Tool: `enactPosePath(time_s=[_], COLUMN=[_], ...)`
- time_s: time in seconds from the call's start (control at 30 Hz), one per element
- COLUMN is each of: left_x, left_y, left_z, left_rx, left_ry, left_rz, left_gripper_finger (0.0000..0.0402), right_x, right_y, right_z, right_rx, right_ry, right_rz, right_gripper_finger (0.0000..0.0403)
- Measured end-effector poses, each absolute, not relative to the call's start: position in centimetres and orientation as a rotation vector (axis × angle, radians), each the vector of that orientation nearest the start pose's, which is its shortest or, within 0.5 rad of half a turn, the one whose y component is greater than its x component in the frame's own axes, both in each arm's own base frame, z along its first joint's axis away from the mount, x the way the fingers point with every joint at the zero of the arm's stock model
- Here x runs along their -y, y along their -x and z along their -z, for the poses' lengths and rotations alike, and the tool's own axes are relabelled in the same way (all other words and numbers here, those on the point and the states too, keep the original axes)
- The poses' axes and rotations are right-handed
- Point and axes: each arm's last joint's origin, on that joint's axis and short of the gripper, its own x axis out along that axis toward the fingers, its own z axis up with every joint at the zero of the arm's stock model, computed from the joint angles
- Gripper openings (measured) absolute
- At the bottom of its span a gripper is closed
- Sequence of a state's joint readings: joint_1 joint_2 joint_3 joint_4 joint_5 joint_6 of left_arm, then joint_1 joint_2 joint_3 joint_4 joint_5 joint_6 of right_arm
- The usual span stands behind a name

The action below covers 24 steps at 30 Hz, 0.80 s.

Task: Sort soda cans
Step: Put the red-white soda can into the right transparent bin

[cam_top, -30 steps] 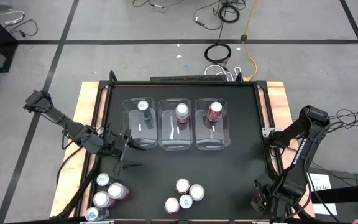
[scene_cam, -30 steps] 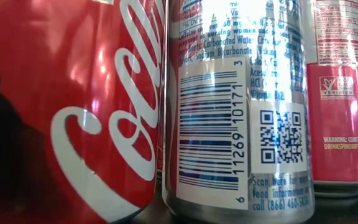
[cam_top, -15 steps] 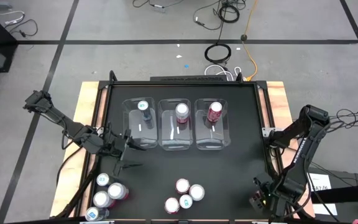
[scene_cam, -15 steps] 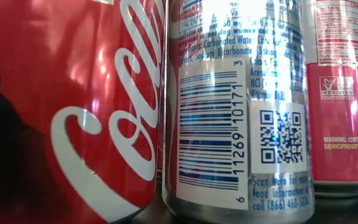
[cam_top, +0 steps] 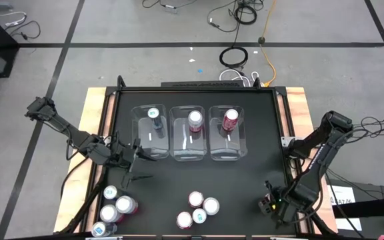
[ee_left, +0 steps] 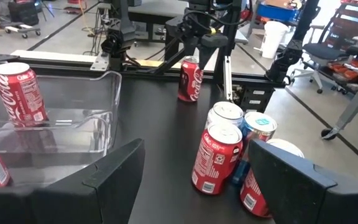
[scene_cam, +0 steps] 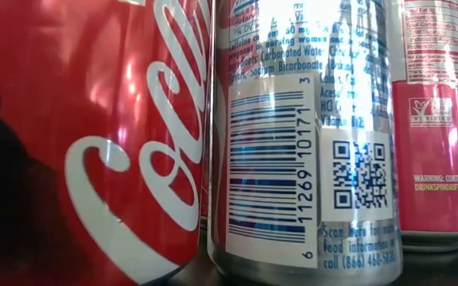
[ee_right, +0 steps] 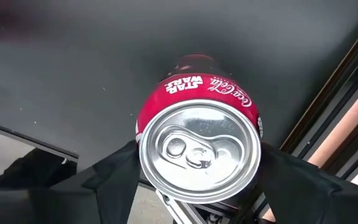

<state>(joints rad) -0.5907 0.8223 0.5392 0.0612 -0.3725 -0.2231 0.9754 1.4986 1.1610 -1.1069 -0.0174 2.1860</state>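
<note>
My right gripper (cam_top: 269, 205) (ee_right: 197, 158) is near the table's right near corner, shut on a dark red Coca-Cola can (ee_right: 197, 146). The left wrist view shows this can (ee_left: 190, 79) under that arm. My left gripper (cam_top: 137, 152) (ee_left: 196, 149) hovers open by the table's left edge, beside the left bin. Several cans (cam_top: 115, 208) stand upright at the near left corner and several more (cam_top: 197, 210) at the near middle. Three clear bins hold one upright can each: teal (cam_top: 153, 113), pink-and-white (cam_top: 195, 119), red (cam_top: 230, 120). My right gripper pinches the red can between its two fingers (ee_right: 114, 177), one on each side of the body just under the top rim (ee_right: 148, 134). The fingers come down from above. The can stays upright with its silver top facing the wrist camera; whether its base is off the table I cannot tell.
The three bins (cam_top: 189, 157) stand in a row across the far middle of the black table. The table has a raised frame (cam_top: 287, 143) along its edges. The low view is filled by three close cans: red (scene_cam: 94, 143), silver with a barcode (scene_cam: 304, 143), pink (scene_cam: 440, 119).
My right gripper has moved with the red can a little toward the table's far edge and left, away from the near right corner. The other cans have stayed in place.
</note>
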Motion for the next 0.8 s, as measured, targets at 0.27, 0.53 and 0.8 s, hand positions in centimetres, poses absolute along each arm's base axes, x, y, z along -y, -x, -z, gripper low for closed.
enactPosePath(time_s=[0.27, 0.53, 0.8], left_x=[9.41, 9.42, 9.42], left_y=[-15.93, -15.93, -15.93], left_z=[-26.53, -26.53, -26.53], left_rx=[-0.22, -0.22, -0.22], left_ry=[0.125, 0.125, 0.125], left_rz=[0.193, 0.194, 0.194], left_gripper_finger=[0.0295, 0.0295, 0.0295], right_x=[-21.91, -21.86, -21.86], right_y=[-14.84, -14.99, -15.0], right_z=[-24.59, -24.46, -24.49], right_rx=[-1.362, -1.298, -1.296], right_ry=[-1.074, -1.084, -1.083], right_rz=[0.86, 0.869, 0.868], right_gripper_finger=[0.0313, 0.0336, 0.0366])
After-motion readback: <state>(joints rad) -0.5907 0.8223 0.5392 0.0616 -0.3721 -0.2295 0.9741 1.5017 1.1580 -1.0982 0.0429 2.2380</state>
